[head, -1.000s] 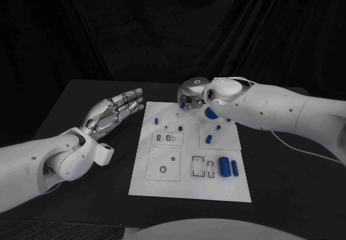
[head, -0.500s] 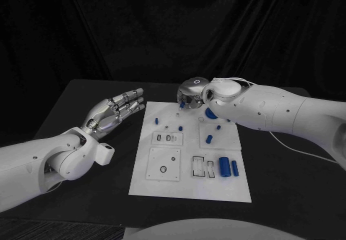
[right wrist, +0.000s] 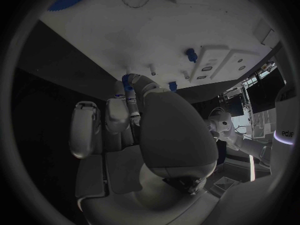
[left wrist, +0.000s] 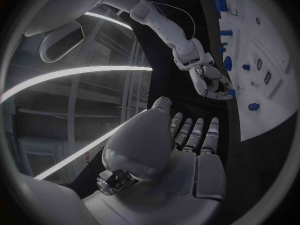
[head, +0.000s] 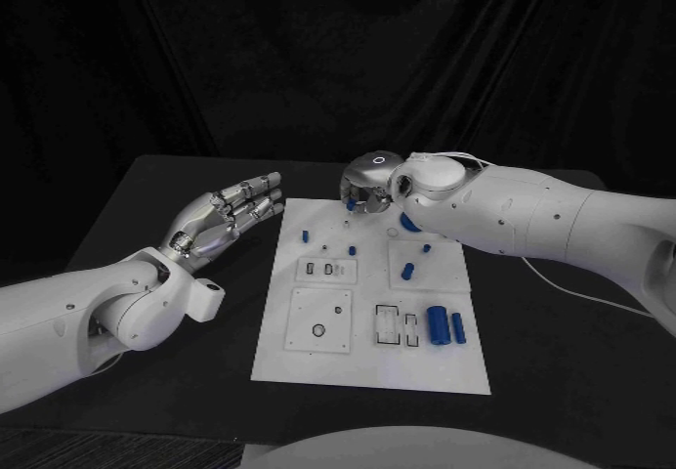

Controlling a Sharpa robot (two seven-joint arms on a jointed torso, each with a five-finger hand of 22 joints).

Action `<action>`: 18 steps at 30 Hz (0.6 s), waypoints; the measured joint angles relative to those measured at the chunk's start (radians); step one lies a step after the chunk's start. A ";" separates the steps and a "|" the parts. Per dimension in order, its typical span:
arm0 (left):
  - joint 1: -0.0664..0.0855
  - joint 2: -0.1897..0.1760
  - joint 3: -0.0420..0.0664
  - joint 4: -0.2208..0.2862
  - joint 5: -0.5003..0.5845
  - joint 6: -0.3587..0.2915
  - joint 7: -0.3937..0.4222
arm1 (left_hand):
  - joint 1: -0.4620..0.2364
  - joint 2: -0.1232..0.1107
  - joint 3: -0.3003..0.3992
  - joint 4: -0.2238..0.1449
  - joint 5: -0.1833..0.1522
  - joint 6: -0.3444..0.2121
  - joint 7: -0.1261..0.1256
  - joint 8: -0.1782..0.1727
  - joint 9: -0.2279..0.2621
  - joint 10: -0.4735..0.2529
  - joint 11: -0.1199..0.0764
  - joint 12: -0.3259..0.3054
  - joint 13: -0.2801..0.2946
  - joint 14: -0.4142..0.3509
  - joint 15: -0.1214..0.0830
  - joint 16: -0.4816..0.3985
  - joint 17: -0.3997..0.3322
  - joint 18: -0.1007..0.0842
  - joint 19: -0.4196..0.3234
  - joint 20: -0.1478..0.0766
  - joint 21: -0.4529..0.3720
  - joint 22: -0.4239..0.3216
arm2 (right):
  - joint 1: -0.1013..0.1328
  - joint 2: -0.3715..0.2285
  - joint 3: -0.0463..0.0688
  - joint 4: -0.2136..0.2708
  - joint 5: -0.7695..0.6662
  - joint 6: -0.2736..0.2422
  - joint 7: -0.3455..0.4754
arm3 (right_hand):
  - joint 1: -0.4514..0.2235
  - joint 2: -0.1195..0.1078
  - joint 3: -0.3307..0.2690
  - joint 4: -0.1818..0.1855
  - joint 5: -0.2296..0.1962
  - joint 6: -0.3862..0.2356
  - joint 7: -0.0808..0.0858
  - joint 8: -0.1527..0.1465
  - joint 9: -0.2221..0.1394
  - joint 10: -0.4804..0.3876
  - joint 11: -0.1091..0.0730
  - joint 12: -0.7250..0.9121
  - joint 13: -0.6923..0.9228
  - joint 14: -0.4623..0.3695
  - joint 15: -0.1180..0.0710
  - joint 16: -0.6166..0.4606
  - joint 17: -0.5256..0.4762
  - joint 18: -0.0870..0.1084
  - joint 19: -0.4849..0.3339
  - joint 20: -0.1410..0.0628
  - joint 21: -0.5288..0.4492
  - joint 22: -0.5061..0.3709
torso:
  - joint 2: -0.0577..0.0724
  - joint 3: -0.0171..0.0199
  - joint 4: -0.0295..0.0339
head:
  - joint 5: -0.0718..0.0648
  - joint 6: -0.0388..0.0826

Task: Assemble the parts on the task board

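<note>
White rectangular task board (head: 369, 376), flat on the black table, long axis running from 6 toward 12 o'clock. Raised square panels with small slots and holes across its middle and near half. Small blue peg (head: 305, 235) upright near the 10 o'clock corner; another short blue peg (head: 353, 250) just inward, toward the centre. Round blue disc (head: 410, 224) at about 1 o'clock, partly hidden. Two small blue pieces (head: 410, 271) at 3 o'clock of centre. Larger blue cylinders (head: 439, 324) lying side by side at 4 o'clock, beside rectangular slots.
</note>
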 measured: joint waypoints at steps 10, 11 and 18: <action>0.000 0.004 0.000 -0.003 0.000 0.003 0.000 | 0.000 0.000 0.000 0.000 0.000 0.011 0.011 0.000 0.000 -0.002 -0.002 0.000 0.000 0.000 0.000 0.000 0.000 0.000 0.000 0.000 0.000 0.000 | -0.001 0.002 0.000 0.001 0.000 0.011 -0.002 | 0.000 0.000 0.000 0.000 0.000 -0.022 0.000 -0.017 -0.004 -0.001 0.000 -0.023 0.000 -0.012 0.000 -0.025 -0.031 0.000 -0.020 0.008 -0.022 0.000 | 0.000 0.0004 -0.0010 | -0.002 -0.001; 0.000 0.004 0.000 -0.004 0.000 0.003 0.000 | 0.000 0.000 0.000 0.000 0.000 0.011 0.011 0.000 0.000 -0.002 -0.002 0.000 0.000 0.000 0.000 0.000 0.000 0.000 0.000 0.000 0.000 0.000 | -0.001 0.002 0.000 0.001 0.000 0.013 -0.003 | -0.008 0.008 0.000 0.000 0.000 -0.022 0.000 -0.023 -0.004 -0.001 0.000 -0.023 0.000 -0.016 0.005 -0.025 -0.033 0.000 -0.027 0.012 -0.025 0.000 | 0.000 0.0004 -0.0011 | -0.003 -0.002; 0.000 0.006 0.000 -0.005 0.000 0.004 -0.001 | 0.000 0.000 0.054 0.001 0.000 0.011 0.011 0.000 0.000 -0.002 -0.002 0.000 0.000 0.000 0.000 0.000 0.000 0.000 0.000 0.000 0.000 0.000 | -0.003 -0.002 -0.001 0.003 0.001 0.031 -0.012 | -0.014 0.014 0.000 0.000 -0.012 -0.034 -0.002 -0.028 -0.001 -0.015 0.000 -0.023 0.000 -0.031 0.009 -0.044 -0.051 0.000 -0.027 0.013 -0.025 0.000 | -0.001 0.0005 -0.0016 | -0.002 -0.006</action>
